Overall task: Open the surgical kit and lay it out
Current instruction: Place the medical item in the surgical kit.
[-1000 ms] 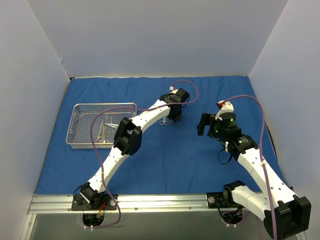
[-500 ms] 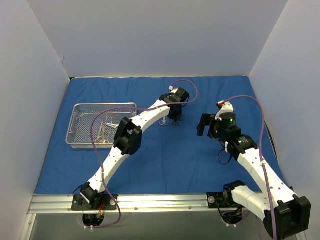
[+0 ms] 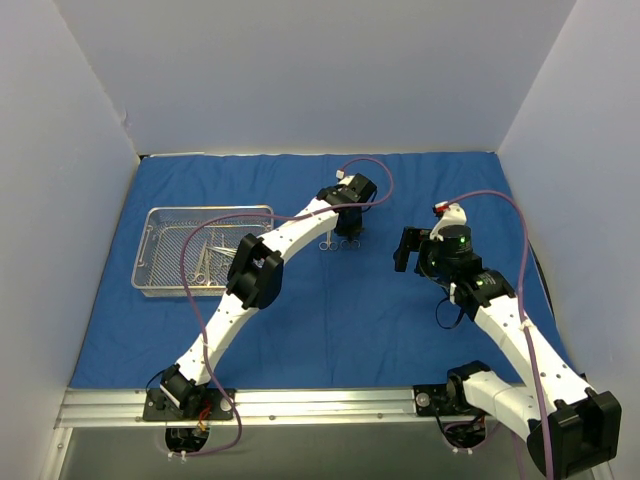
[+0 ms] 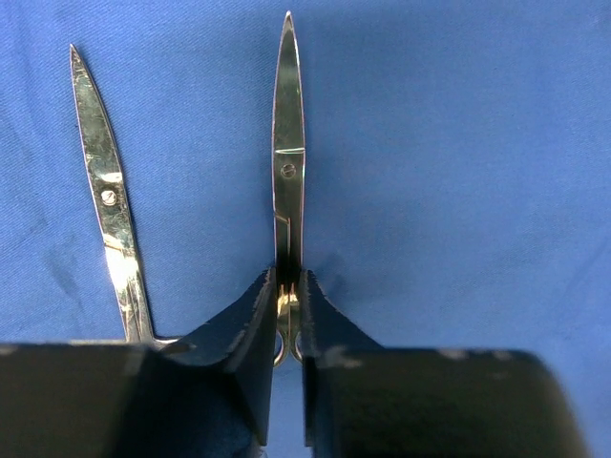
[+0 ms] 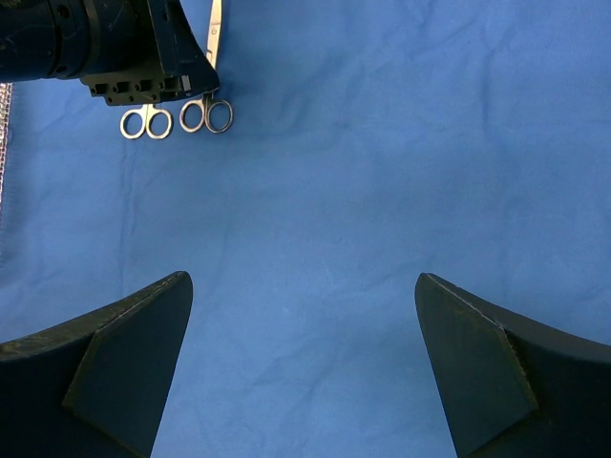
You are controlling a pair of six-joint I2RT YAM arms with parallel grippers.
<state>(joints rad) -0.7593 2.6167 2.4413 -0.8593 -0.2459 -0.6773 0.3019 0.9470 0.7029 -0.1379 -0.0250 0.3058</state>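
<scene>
The royal-blue cloth (image 3: 330, 320) lies spread flat over the table. The silver wire-mesh tray (image 3: 150, 215) stands on it at the left and holds several steel instruments (image 3: 205, 262). My left gripper (image 3: 349, 236) is low over the middle of the cloth. In the left wrist view it (image 4: 286, 286) is shut on the shank of a pair of scissors (image 4: 288, 162) whose blades point away. A second pair (image 4: 110, 205) lies on the cloth just to its left. The right wrist view shows both pairs' ring handles (image 5: 206, 115) (image 5: 146, 123). My right gripper (image 5: 304, 286) is wide open and empty, right of centre (image 3: 408, 250).
White walls close in the table on the left, back and right. The cloth (image 5: 382, 172) under my right gripper has light creases. The left arm (image 3: 262, 268) stretches diagonally over the cloth next to the tray.
My left gripper has shifted very slightly toward the far side, still shut on the scissors. The right arm has hardly moved.
</scene>
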